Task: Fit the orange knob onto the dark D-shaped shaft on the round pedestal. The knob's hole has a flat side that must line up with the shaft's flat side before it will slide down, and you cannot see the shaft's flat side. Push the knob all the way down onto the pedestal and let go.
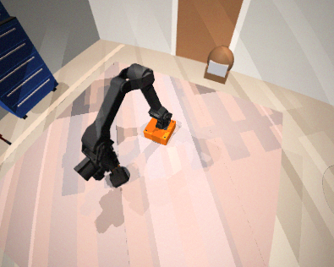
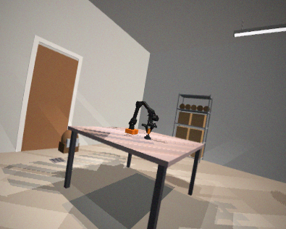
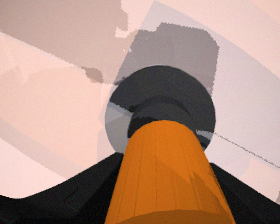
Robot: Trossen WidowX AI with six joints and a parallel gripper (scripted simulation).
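Observation:
The orange knob [image 2: 148,132] [image 3: 166,172] is upright between the two black fingers of my gripper [image 2: 148,129] [image 3: 163,167], which is shut on it. The dark round pedestal [image 2: 148,138] [image 3: 191,90] stands on the table below the knob. In the wrist view the knob's lower end overlaps the raised middle of the pedestal. In the exterior view a narrow dark part shows between the orange and the pedestal's wide base. The knob's hole and the shaft's flat side are hidden. I cannot tell whether the shaft has entered the hole.
The pink table [image 1: 209,220] [image 2: 171,150] carries the arm's orange base block [image 1: 157,137] [image 2: 131,131], behind the pedestal in the exterior view. Shadows fall across the table. A blue drawer cabinet [image 1: 20,68] and a shelf rack [image 2: 192,125] stand away from the table.

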